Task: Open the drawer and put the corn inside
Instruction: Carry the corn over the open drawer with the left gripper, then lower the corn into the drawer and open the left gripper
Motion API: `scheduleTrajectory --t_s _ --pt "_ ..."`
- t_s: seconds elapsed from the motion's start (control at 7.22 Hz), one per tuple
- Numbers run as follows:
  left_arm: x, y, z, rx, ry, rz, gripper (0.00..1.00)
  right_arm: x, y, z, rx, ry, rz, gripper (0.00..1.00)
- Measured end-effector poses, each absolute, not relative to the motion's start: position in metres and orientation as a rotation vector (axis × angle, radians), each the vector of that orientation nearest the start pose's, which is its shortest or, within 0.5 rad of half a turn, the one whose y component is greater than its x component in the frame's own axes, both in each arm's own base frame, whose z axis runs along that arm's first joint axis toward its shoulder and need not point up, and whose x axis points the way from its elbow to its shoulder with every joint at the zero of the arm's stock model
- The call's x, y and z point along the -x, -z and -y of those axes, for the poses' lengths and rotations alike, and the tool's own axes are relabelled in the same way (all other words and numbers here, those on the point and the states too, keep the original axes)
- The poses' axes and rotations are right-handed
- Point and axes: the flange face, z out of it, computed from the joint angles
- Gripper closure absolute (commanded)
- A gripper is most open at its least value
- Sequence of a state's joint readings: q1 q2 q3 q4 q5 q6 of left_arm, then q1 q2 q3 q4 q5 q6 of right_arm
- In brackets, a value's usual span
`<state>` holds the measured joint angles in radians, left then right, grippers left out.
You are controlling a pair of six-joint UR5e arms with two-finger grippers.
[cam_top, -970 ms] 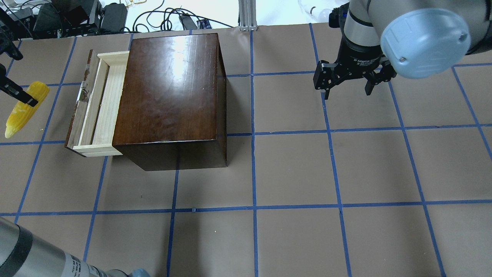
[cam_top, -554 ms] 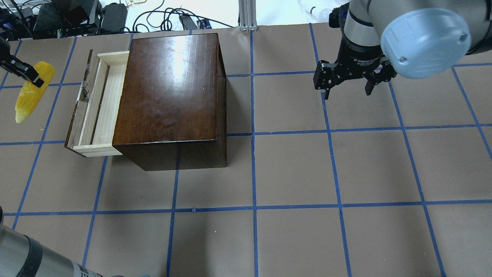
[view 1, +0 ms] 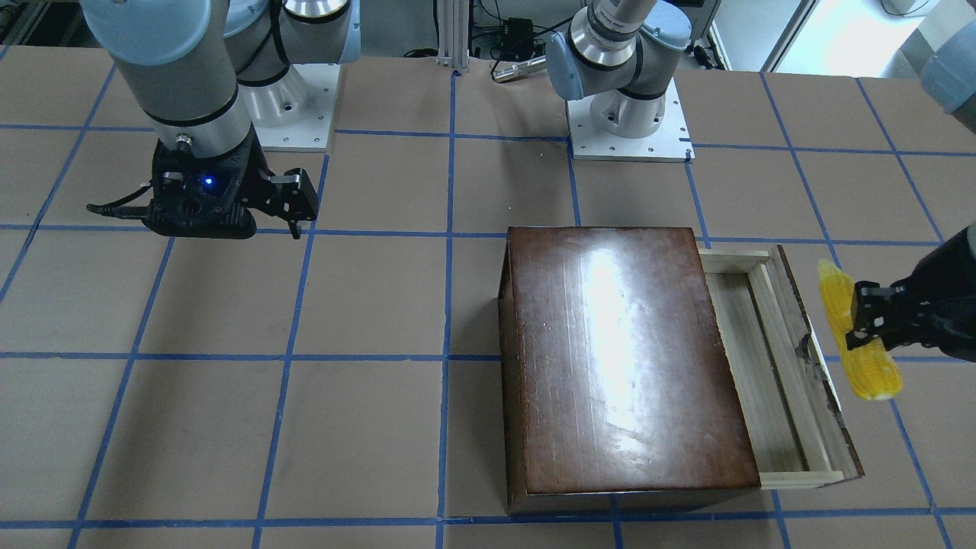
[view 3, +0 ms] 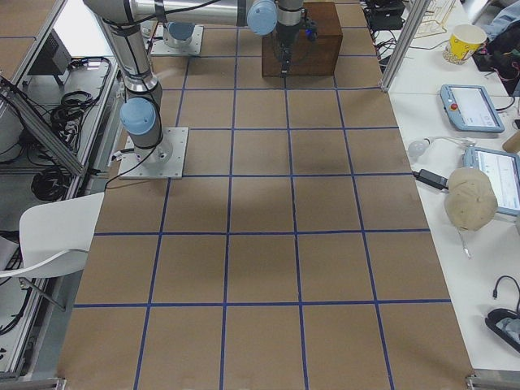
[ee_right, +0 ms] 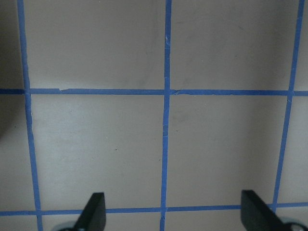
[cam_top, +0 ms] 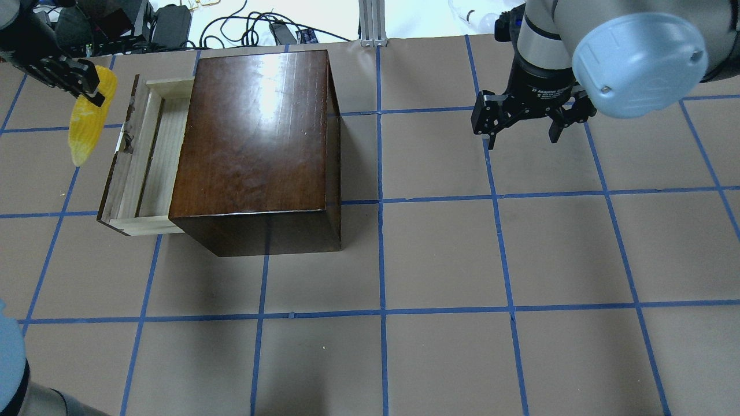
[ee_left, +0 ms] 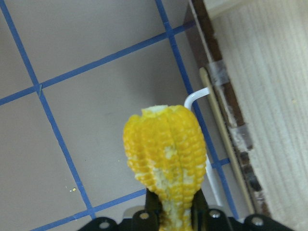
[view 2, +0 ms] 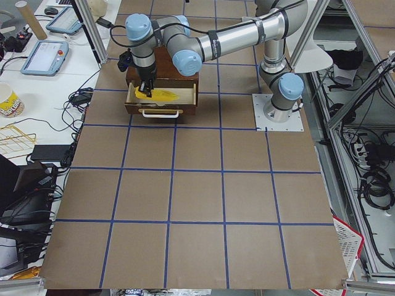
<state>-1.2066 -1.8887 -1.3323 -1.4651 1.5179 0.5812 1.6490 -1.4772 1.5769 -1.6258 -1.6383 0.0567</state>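
**Q:** Where is the corn (cam_top: 85, 127)?
**A:** Clamped across its body by the left gripper (cam_top: 91, 92), tapered tip pointing towards the robot. It is held off the table (cam_top: 462, 260), just outside the dark, chipped front panel of the drawer (cam_top: 155, 156).
**Q:** And the drawer?
**A:** Drawn partly out of the glossy brown wooden box (cam_top: 254, 133), pale tray exposed.
**Q:** The right gripper (cam_top: 523, 140)?
**A:** Jaws spread, holding nothing, above the table and well apart from the box

The right gripper (cam_top: 523, 137) bears white lettering on its black body; nothing is legible.
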Motion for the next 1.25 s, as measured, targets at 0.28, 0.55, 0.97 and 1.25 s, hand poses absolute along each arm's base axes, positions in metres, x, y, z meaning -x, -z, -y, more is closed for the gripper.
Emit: scheduleTrajectory --t_s 0.28,0.55,0.97,1.25 --pt "-0.072 -0.422 0.640 -0.243 0.066 -3.249 1.00 -0.167 -0.443 0.514 0.037 -0.066 -3.211 0.00" --pt "-0.071 -0.392 0.639 -0.223 -0.004 -3.298 1.00 -0.167 -0.443 0.514 0.037 -0.066 -3.211 0.00" --pt "-0.073 -0.358 0.642 -0.224 -0.074 -3.332 0.95 -0.167 -0.443 0.513 0.037 -0.066 -3.211 0.00" --pt "-0.075 -0.341 0.648 -0.228 -0.108 -3.344 0.47 -0.167 -0.443 0.514 0.037 -0.065 -3.211 0.00"
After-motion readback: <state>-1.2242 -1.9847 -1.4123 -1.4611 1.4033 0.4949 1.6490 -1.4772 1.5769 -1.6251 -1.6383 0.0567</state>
